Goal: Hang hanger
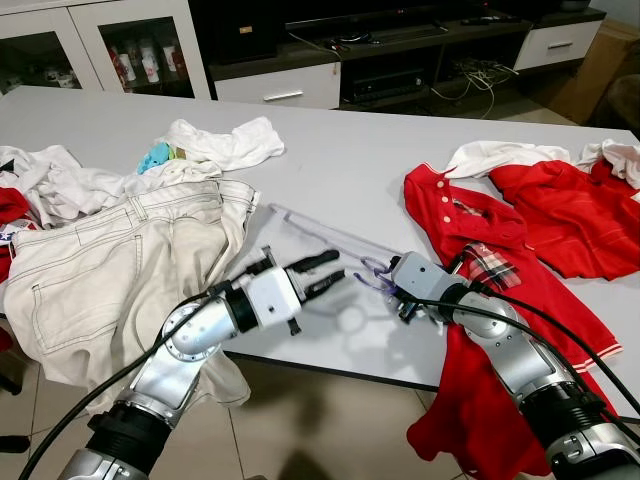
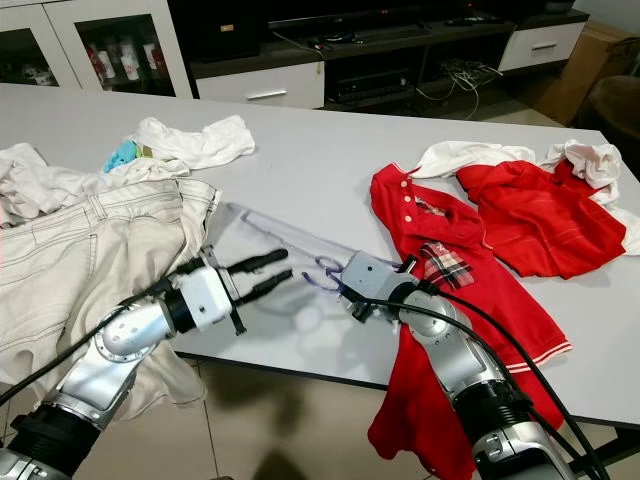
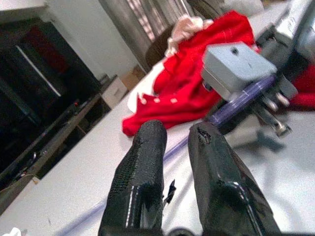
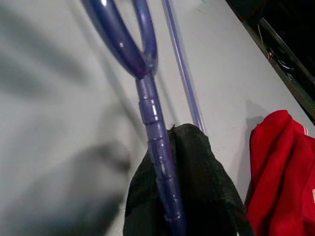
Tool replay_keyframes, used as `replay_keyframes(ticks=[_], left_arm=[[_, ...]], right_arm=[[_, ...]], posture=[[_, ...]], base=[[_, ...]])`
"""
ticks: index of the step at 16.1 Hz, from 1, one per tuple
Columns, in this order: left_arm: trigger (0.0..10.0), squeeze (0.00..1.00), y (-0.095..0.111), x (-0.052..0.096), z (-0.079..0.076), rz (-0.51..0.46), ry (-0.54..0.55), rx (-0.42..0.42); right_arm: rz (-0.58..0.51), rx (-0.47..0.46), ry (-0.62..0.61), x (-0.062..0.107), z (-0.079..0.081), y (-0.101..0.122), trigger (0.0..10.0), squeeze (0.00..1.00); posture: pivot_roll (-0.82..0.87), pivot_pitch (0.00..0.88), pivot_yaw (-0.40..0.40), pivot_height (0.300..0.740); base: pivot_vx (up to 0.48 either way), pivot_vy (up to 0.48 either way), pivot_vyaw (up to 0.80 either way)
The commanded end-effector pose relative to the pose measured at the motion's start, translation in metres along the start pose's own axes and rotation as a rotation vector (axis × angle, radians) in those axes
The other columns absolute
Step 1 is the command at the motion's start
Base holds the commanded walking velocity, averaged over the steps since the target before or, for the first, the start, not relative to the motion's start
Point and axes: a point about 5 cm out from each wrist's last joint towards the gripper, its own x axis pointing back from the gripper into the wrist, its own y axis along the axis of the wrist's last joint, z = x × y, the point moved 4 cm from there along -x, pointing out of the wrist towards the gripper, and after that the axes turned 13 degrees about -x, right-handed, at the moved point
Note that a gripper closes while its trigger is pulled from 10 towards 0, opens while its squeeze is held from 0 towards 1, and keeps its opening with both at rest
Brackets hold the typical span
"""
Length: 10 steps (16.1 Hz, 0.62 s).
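A clear purple hanger [image 1: 330, 235] is held up above the grey table [image 1: 340, 150], its hook [image 2: 328, 268] pointing to the near edge. My right gripper [image 1: 392, 287] is shut on the hanger's ridged arm, to the side of the hook, and a black finger [image 4: 197, 187] lies under it. My left gripper [image 1: 325, 273] hovers just left of the hook, open, with nothing between its fingers [image 3: 145, 152]. From the left wrist, the right gripper's grey body [image 3: 236, 66] and the purple hanger's arm sit close ahead.
A red polo shirt [image 1: 465, 235] drapes over the near table edge beside my right arm. Another red garment [image 1: 560, 210] lies behind it. Beige jeans [image 1: 120, 260] and white clothes [image 1: 225, 140] cover the left side. Cabinets [image 1: 270, 60] stand behind the table.
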Motion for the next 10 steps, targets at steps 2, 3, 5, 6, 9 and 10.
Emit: replay_keyframes(ticks=[2, 3, 5, 6, 9, 10], left_arm=[[10.0, 0.00, -0.001, 0.001, 0.010, 0.013, 0.066, 0.071], [10.0, 0.00, -0.003, 0.001, 0.015, 0.020, 0.096, 0.104], [10.0, 0.00, -0.003, 0.001, 0.022, 0.024, 0.144, 0.152], [10.0, 0.00, -0.003, -0.001, 0.026, 0.023, 0.167, 0.165], [10.0, 0.00, -0.004, 0.000, 0.041, 0.018, 0.256, 0.244], [10.0, 0.00, -0.005, 0.000, 0.043, 0.018, 0.272, 0.254]], right_arm=[[0.033, -0.072, -0.023, 0.002, -0.002, -0.010, 0.0, 0.00], [0.028, -0.092, -0.033, 0.002, -0.004, -0.009, 0.0, 0.00], [0.014, -0.131, -0.047, 0.002, -0.006, -0.006, 0.0, 0.00], [0.012, -0.136, -0.049, 0.002, -0.008, -0.006, 0.0, 0.00], [0.019, -0.135, -0.052, 0.002, -0.008, -0.007, 0.0, 0.00], [0.020, -0.136, -0.054, 0.002, -0.008, -0.007, 0.0, 0.00]], posture=[[-0.08, 0.000, 0.033, 0.740], [-0.08, 0.000, 0.033, 0.740], [-0.08, 0.000, 0.031, 0.740], [-0.08, 0.000, 0.028, 0.740], [-0.08, 0.000, 0.028, 0.740], [-0.08, 0.000, 0.028, 0.740]], base=[[0.000, 0.000, 0.00], [0.000, 0.000, 0.00], [0.000, 0.000, 0.00], [0.000, 0.000, 0.00], [0.000, 0.000, 0.00], [0.000, 0.000, 0.00]])
